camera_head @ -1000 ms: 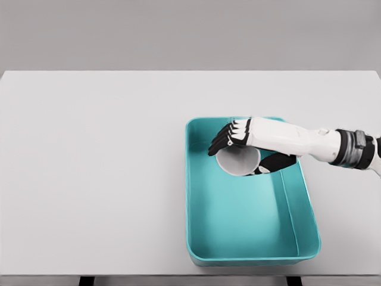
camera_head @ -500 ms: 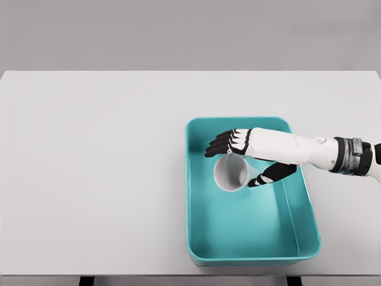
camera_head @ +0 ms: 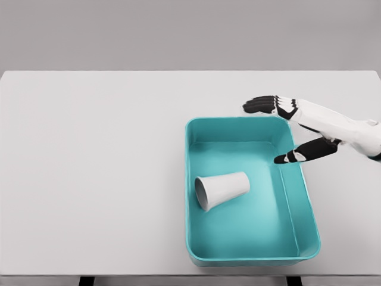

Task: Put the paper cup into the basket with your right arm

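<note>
Inside the teal basket [camera_head: 309,229], an unmarked paper cup [camera_head: 221,189] lies sideways

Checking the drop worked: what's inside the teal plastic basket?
One white paper cup lies on its side on the teal plastic basket floor, mouth toward the left wall. The floor patch beneath it is covered.

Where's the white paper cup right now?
In the head view, the white paper cup lies on its side inside the teal plastic basket, left of its centre, with the open right robot hand apart at the far right rim.
</note>
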